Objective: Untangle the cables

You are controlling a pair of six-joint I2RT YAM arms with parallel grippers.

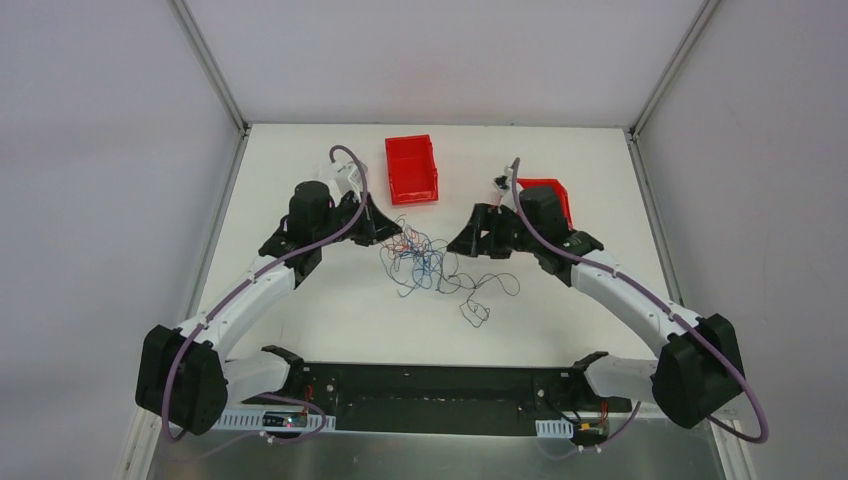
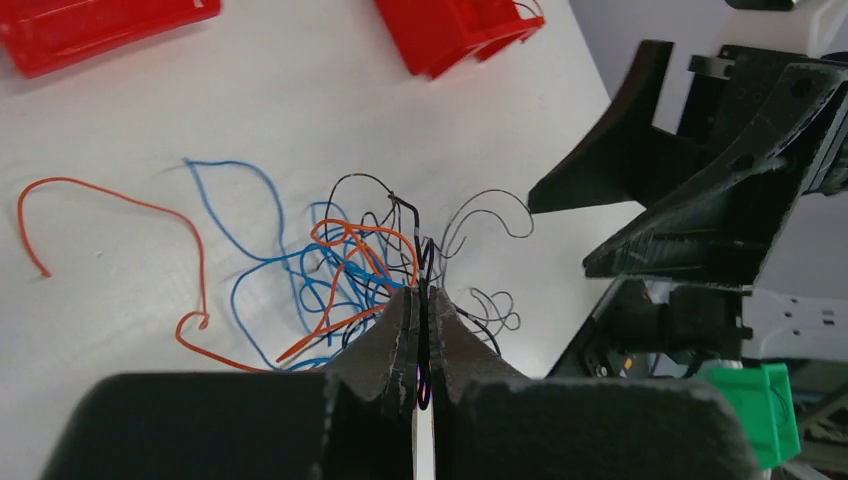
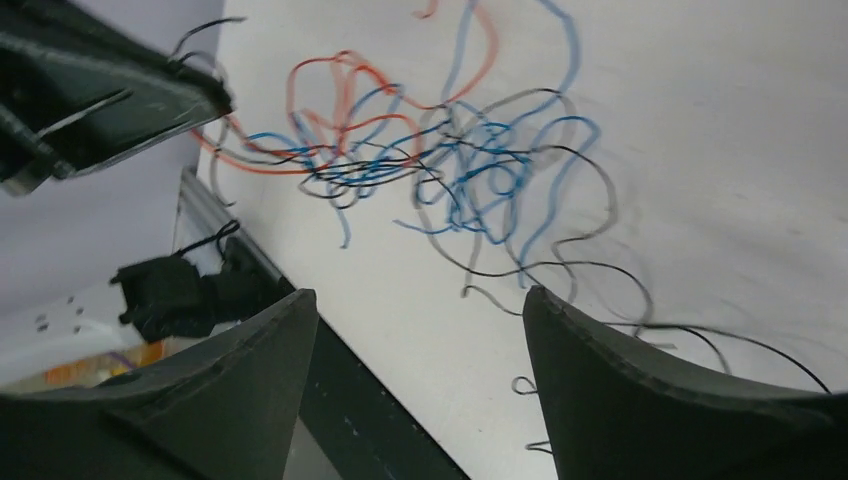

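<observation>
The cables (image 1: 425, 262) lie as a loose tangle of blue, orange and black thin wires in the middle of the white table, between my two grippers. My left gripper (image 1: 392, 234) is at the tangle's left edge. In the left wrist view it (image 2: 422, 292) is shut on a black wire that rises from the tangle (image 2: 340, 270). My right gripper (image 1: 462, 241) is just right of the tangle and is open and empty. In the right wrist view it (image 3: 420, 295) hovers over bare table, with the tangle (image 3: 450, 160) ahead of it and thin black strands beside its right finger (image 3: 600, 360).
A red bin (image 1: 411, 167) stands behind the tangle. A second red bin (image 1: 555, 193) is partly hidden behind the right arm. A long orange strand (image 2: 120, 205) trails off the tangle's side. The black base plate (image 1: 430, 385) lines the near edge.
</observation>
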